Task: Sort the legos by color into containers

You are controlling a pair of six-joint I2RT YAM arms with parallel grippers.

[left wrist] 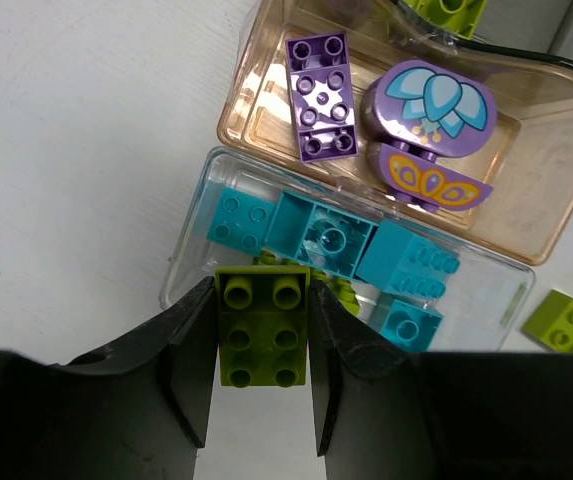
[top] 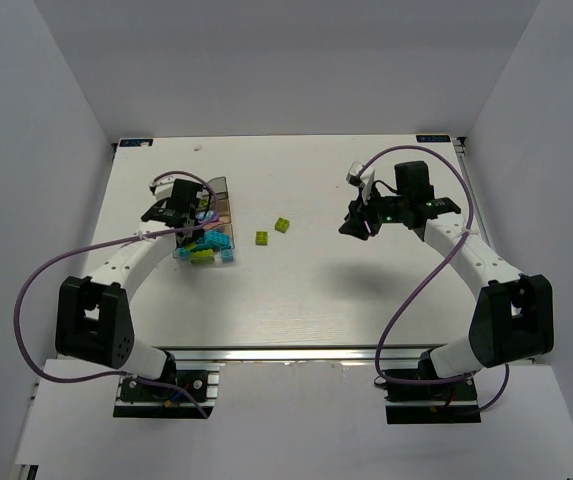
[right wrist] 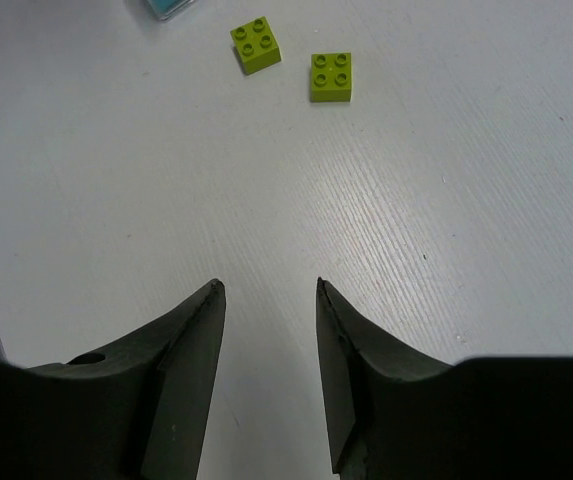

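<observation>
My left gripper [left wrist: 262, 300] is shut on a lime-green two-by-three lego [left wrist: 261, 330] and holds it at the near edge of the clear tray [left wrist: 181, 265], which holds several teal legos [left wrist: 321, 240] and some lime ones. The amber tray [left wrist: 551, 190] behind it holds purple legos [left wrist: 321, 95]. In the top view the left gripper [top: 188, 235] is over the containers [top: 221, 215] at the table's left. My right gripper [right wrist: 266, 290] is open and empty above bare table, well short of two loose lime-green legos [right wrist: 256, 44] [right wrist: 331, 76]. It also shows in the top view [top: 359, 222].
The two loose lime legos [top: 263, 238] [top: 282, 225] lie mid-table, right of the trays. One of them shows at the right edge of the left wrist view [left wrist: 566, 322]. Another lime piece [left wrist: 451, 10] sits in the far grey tray. White walls enclose the table.
</observation>
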